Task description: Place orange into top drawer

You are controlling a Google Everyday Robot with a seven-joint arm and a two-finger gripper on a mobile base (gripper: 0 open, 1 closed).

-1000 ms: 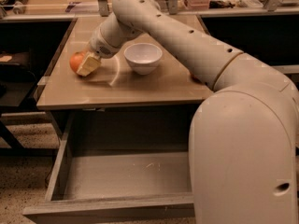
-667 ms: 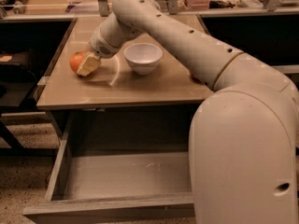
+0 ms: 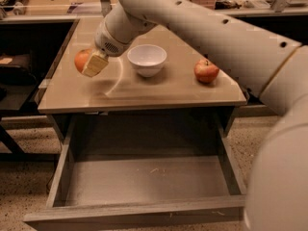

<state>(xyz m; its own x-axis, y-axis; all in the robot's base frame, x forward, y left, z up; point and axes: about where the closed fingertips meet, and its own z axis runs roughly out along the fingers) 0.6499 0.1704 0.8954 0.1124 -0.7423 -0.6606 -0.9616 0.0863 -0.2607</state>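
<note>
Your orange (image 3: 81, 59) sits in the upper left of the frame, at the left edge of the surface (image 3: 159, 90), and only its left half shows. Your hand (image 3: 89, 62) is clamped on it: one tan pad (image 3: 95, 64) lies flat against the fruit's right side, while the other finger is hidden behind it. The orange hangs just above the surface.

The arm (image 3: 192, 18) reaches the hand from the upper right, crossing the top of the frame, and its bulky white body fills the right edge and lower right corner.

Just right of the hand, near the middle of the surface, stands a white bowl (image 3: 147, 59), upright and apart from the orange. Farther right lies a red-yellow apple (image 3: 206, 71), well apart from the bowl and close to the arm.

Below the surface, across the lower half of the frame, the drawer (image 3: 149, 179) stands pulled out toward you. Its grey floor is scuffed, and its front panel runs along the bottom edge. The orange is not in it, but up and to the left of it.
</note>
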